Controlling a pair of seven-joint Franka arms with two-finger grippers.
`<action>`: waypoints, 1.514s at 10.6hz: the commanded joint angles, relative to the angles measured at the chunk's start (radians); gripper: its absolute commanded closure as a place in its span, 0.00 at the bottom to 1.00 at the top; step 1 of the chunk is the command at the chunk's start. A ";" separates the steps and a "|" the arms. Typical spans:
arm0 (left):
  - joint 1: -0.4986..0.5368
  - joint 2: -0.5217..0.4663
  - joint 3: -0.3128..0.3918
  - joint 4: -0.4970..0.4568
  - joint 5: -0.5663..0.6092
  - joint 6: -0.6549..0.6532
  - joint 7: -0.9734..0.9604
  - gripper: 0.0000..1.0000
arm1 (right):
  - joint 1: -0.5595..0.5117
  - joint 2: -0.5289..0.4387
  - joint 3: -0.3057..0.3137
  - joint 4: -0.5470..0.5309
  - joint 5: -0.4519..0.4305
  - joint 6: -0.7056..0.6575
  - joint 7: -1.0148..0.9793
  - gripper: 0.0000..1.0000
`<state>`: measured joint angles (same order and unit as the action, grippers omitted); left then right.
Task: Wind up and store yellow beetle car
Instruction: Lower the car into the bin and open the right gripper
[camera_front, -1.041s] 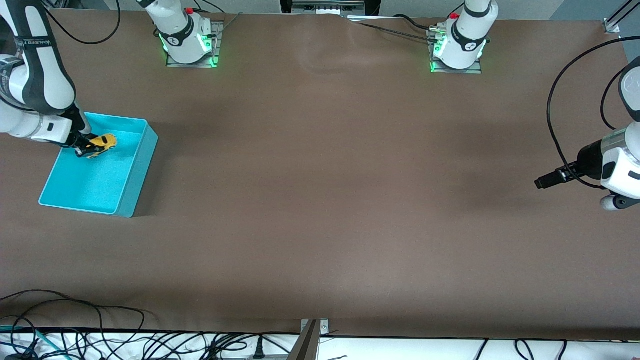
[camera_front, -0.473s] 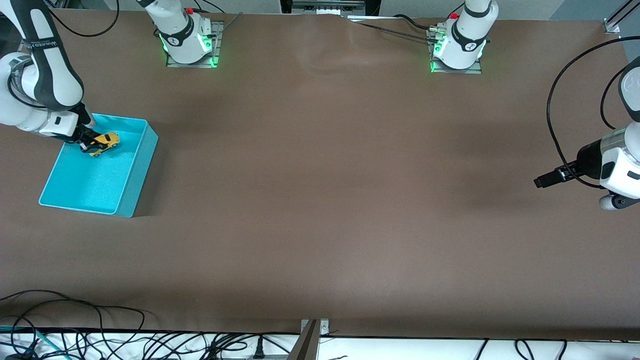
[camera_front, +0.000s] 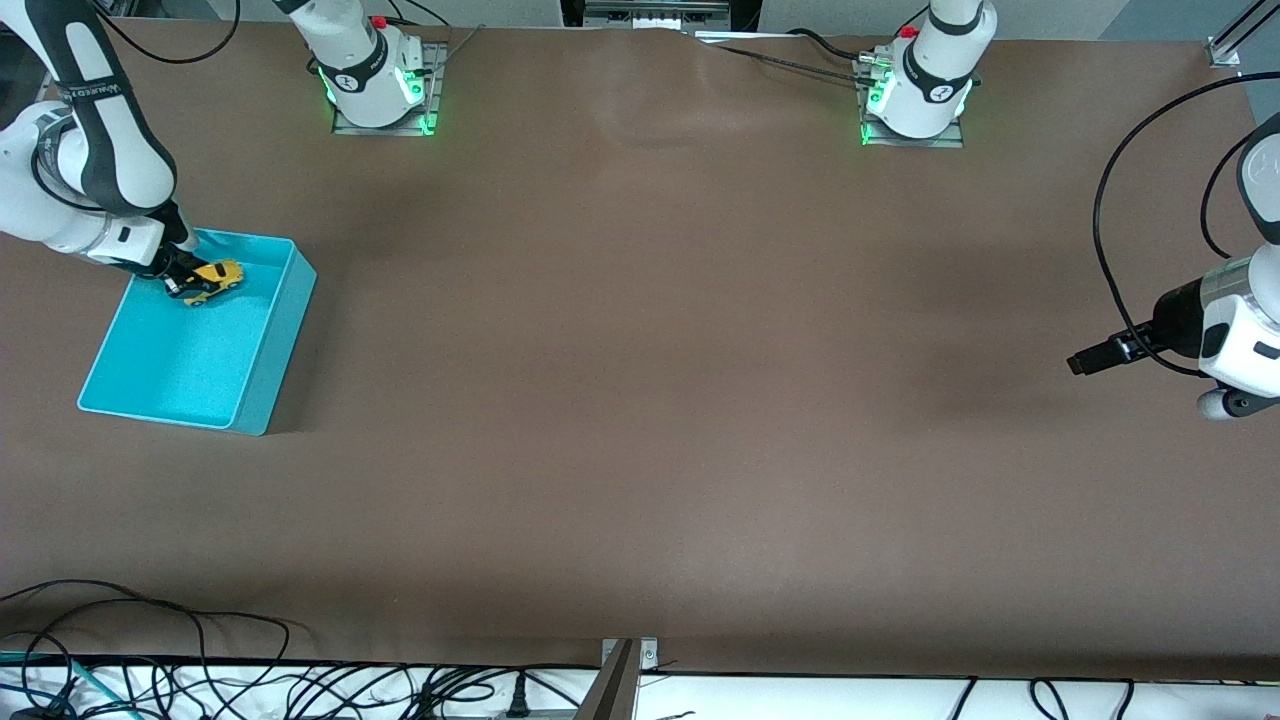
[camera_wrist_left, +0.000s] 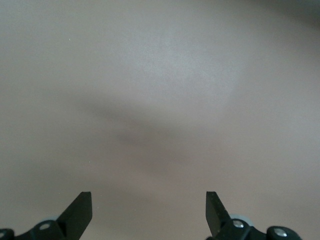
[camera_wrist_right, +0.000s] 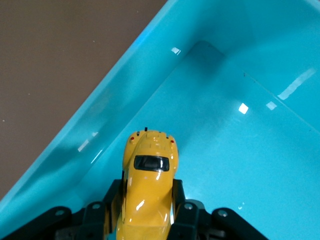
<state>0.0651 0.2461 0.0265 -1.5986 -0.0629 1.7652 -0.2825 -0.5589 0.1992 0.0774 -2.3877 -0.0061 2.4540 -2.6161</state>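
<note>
The yellow beetle car (camera_front: 212, 279) is held in my right gripper (camera_front: 190, 281), which is shut on its sides. It hangs over the part of the teal bin (camera_front: 260, 370) nearest the robots' bases. In the right wrist view the car (camera_wrist_right: 148, 185) points toward an inner corner of the bin (camera_wrist_right: 125, 95), with a black finger (camera_wrist_right: 112, 197) on each side of the body. My left gripper (camera_front: 1080, 363) waits open and empty over bare table at the left arm's end; in the left wrist view its fingertips (camera_wrist_left: 80, 210) stand wide apart over brown table.
The brown table (camera_front: 650, 400) stretches between the two arms. Cables (camera_front: 150, 660) lie along the table's edge nearest the front camera. Both arm bases (camera_front: 375, 80) stand at the edge farthest from it.
My right gripper has carried the car toward the end of the bin nearest the robots' bases. The left arm has not moved.
</note>
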 joint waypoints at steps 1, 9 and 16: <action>-0.005 -0.005 0.007 0.005 -0.017 -0.015 0.028 0.00 | -0.022 -0.010 0.019 -0.010 -0.006 0.008 -0.016 0.00; -0.007 -0.001 0.007 0.000 -0.017 -0.015 0.031 0.00 | 0.005 -0.087 0.113 0.103 0.029 -0.134 0.144 0.00; -0.004 0.012 0.009 0.011 -0.017 -0.036 0.054 0.00 | 0.238 -0.208 0.113 0.297 0.029 -0.271 1.069 0.00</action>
<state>0.0591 0.2592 0.0255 -1.6002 -0.0629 1.7418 -0.2624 -0.3543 0.0623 0.1960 -2.0920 0.0172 2.2166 -1.8442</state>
